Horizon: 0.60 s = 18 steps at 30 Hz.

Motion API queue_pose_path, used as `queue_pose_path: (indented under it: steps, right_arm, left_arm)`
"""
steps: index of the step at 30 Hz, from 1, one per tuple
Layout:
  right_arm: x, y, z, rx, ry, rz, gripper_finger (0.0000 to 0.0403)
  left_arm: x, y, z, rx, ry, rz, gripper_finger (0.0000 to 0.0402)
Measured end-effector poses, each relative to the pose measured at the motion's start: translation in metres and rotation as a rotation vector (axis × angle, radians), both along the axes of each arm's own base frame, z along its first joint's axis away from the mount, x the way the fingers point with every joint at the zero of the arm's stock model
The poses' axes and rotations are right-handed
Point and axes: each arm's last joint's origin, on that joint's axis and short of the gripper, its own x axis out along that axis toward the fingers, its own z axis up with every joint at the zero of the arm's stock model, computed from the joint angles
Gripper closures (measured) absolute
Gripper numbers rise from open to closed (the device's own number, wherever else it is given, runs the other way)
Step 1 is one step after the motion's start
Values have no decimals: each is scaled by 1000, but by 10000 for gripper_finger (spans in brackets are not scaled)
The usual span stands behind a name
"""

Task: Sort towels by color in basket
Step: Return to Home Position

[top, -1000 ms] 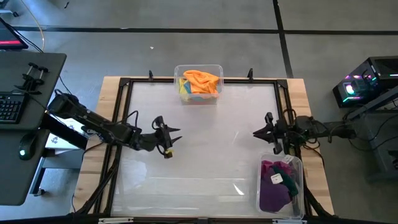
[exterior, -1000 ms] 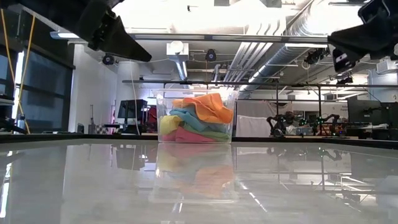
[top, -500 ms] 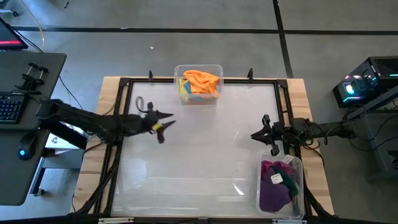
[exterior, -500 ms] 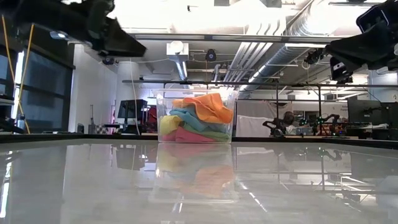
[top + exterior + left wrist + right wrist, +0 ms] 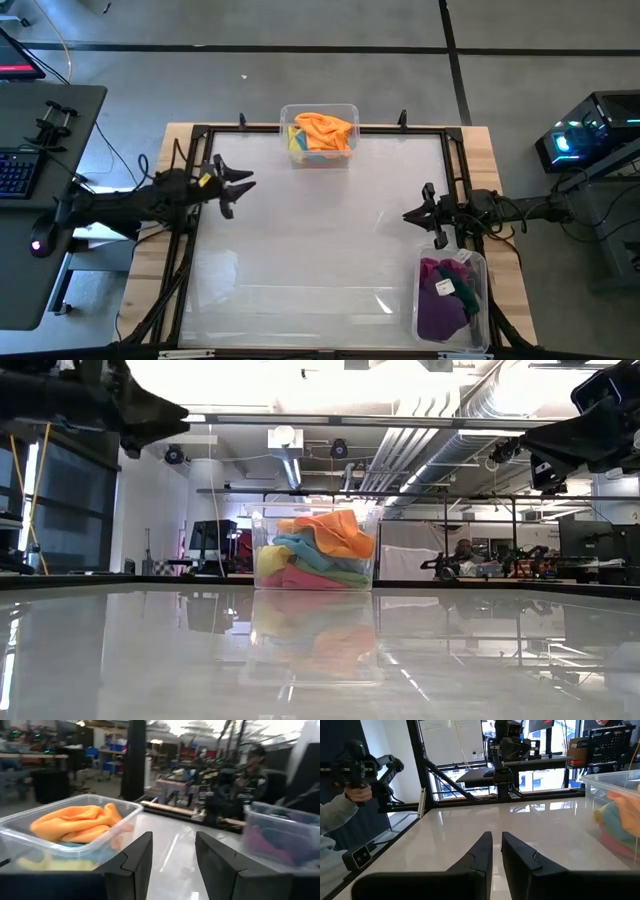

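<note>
A clear bin [image 5: 319,136] at the table's far edge holds an orange towel [image 5: 323,128] on top of yellow, teal and pink ones [image 5: 300,570]. A second clear bin [image 5: 450,296] at the near right holds purple [image 5: 437,312], magenta and dark green towels. My left gripper [image 5: 240,186] hangs open and empty above the table's left side, pointing toward the right side. My right gripper [image 5: 408,215] is shut and empty above the right side, just beyond the near-right bin. No grey towel shows.
A dark frame [image 5: 200,135] runs round the white table top. In the right wrist view a person's hand [image 5: 355,792] holds a control handle beyond the table's left edge. A desk with a keyboard [image 5: 15,170] stands to the left.
My left gripper has drawn back from the table's middle left toward the left edge and a little toward the far edge, rising and turning as it went. It stays open and empty. The towels and bins have not moved.
</note>
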Motion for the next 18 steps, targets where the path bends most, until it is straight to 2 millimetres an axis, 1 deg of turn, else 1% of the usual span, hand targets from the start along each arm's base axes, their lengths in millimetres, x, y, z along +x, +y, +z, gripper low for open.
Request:
queue_pose_path:
  steps: [4,8,13,18]
  right_arm:
    - [0,0,0,0,0,-1,367]
    - [0,0,0,0,-1,-2,367]
    - [0,0,0,0,0,-3,367]
    - [0,0,0,0,0,-3,367]
  left_arm:
    - [-5,1,-19,-22,-70,-38,264]
    - [-7,1,-42,-31,-106,-39,264]
    - [-8,-1,-43,-65,-105,-78,264]
    - [-10,-4,-40,5,-113,-111,264]
